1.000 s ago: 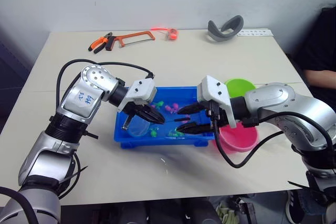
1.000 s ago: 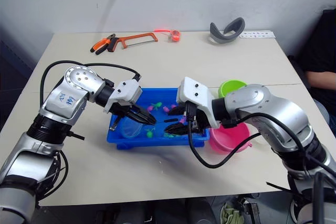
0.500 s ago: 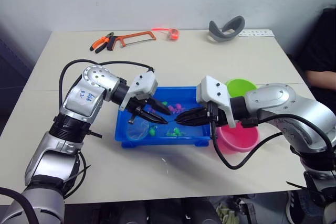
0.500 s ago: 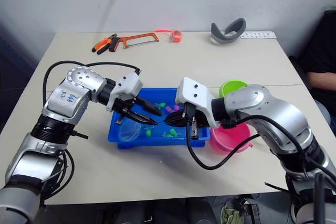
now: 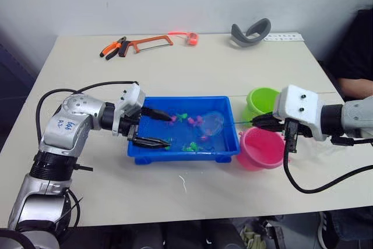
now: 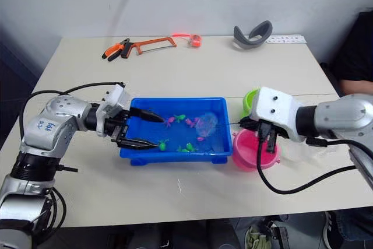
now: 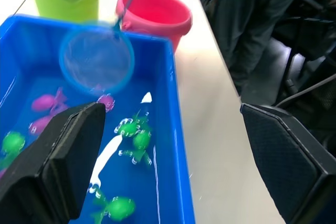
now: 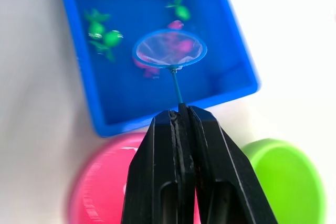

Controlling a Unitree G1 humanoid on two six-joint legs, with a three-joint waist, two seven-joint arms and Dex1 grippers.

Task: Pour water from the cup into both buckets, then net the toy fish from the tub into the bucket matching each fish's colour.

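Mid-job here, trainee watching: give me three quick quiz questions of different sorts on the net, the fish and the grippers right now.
1. True or false: the right gripper is shut on the net.
2. Which is open wide? A) left gripper B) right gripper
3. Fill in: the net's hoop hangs over the blue ___, where the toy fish lie.

Key: 1 true, on its thin handle. 2 A, it holds nothing. 3 tub; the pink bucket and green bucket stand beside it.

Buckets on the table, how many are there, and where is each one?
2. Both stand by the right end of the blue tub: the lime green bucket farther from the robot, the pink bucket nearer, just in front of it. Nothing suggests a hidden third.
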